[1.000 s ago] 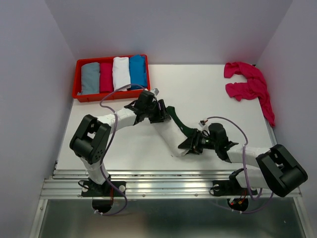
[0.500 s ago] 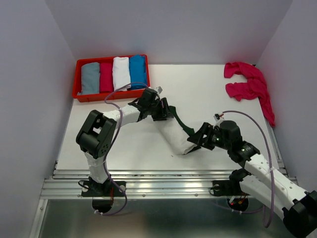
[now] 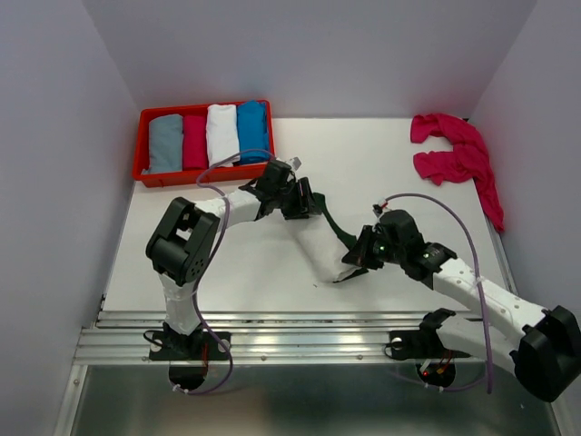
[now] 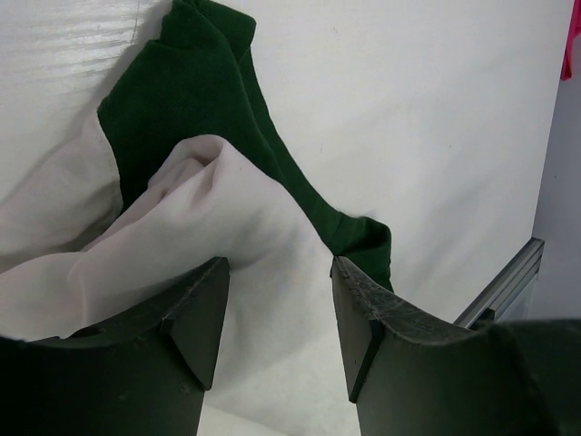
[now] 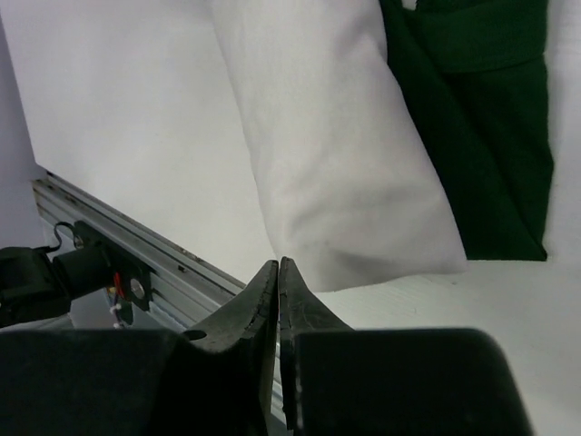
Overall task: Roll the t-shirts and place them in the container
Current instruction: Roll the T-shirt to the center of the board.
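Note:
The cream-white t-shirt [image 3: 318,241] with dark green sleeves lies as a slanted roll mid-table. My left gripper [image 3: 304,202] sits at its upper end. In the left wrist view the jaws [image 4: 277,272] stand apart over the white roll [image 4: 209,227], with a green sleeve [image 4: 200,82] beyond. My right gripper [image 3: 351,269] is at the roll's lower end. The right wrist view shows it [image 5: 278,265] shut and empty, just short of the roll's end [image 5: 336,163], beside green cloth [image 5: 481,145]. A magenta-pink t-shirt [image 3: 454,153] lies crumpled at the back right.
A red tray [image 3: 204,107] at the back left holds several rolled shirts: grey, magenta, white and blue. A metal rail [image 3: 300,331] runs along the table's near edge, close behind my right gripper [image 5: 118,236]. Walls stand close on the left, right and back.
My right gripper rose a little at the roll's lower end and shut. The left gripper shifted slightly right at the upper end.

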Robot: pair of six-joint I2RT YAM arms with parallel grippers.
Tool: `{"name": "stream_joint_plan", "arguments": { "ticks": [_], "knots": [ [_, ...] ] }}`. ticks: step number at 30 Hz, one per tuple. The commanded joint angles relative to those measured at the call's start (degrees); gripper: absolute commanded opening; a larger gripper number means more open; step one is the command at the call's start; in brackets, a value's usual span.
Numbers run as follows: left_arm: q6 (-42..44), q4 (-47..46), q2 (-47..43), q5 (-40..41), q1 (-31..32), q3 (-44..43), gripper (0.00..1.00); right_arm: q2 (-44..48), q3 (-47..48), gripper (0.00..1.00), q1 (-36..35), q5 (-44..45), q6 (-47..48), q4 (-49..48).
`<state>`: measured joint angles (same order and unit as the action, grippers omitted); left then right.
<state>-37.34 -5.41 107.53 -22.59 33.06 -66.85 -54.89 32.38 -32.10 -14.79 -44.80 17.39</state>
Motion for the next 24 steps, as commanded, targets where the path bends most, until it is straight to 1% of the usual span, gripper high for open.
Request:
{"name": "stream_joint_plan", "arguments": {
  "ticks": [1,3,6,8,11,14,15,17,18,19,22,24],
  "knots": [
    [0.9,-1.0,0.8,-0.6,0.4,-2.1,0.59,-5.2,2.8,0.08,-4.3,2.6,0.4,-5.9],
    [1.0,-1.0,1.1,-0.6,0.4,-2.1,0.59,-9.1,2.1,0.05,-4.3,3.6,-0.2,-6.8],
    [1.1,-0.9,1.3,-0.8,0.4,-2.1,0.59,-12.9,-1.2,0.01,-4.3,7.8,-1.4,-7.5],
    [1.6,-0.7,1.1,-0.6,0.4,-2.1,0.59,-16.0,-3.9,0.01,-4.3,10.6,-2.0,-8.0],
    [2.4,0.7,0.6,-0.5,0.4,-2.8,0.59,-18.2,-5.7,0.01,-4.3,10.6,-2.4,-8.6],
    [3.6,2.6,-1.4,-0.5,0.4,-3.9,0.59,-15.7,-5.8,0.01,-4.8,11.2,-2.1,-6.8],
    [3.9,3.4,-2.2,-0.4,0.5,-4.1,0.59,-12.4,-4.3,0.01,-5.3,11.8,-1.8,-4.1],
    [4.7,4.8,-4.3,0.1,0.3,-5.0,0.59,-8.9,-0.5,0.01,-5.3,13.6,-0.2,0.3],
    [4.9,5.1,-5.0,0.4,0.3,-5.3,0.59,-7.5,-0.5,0.01,-5.3,14.2,0.2,1.6],
    [5.2,5.3,-5.4,0.8,0.3,-6.0,0.59,-5.7,2.3,0.01,-5.3,14.5,1.0,2.6],
    [5.5,7.3,-6.0,2.1,-0.2,-6.7,0.59,-5.3,6.5,0.01,-5.3,14.5,1.9,4.3],
    [5.5,8.0,-5.1,2.9,-1.0,-7.1,0.59,-7.0,7.3,0.01,-5.3,14.5,1.7,2.8]
  ]
}}
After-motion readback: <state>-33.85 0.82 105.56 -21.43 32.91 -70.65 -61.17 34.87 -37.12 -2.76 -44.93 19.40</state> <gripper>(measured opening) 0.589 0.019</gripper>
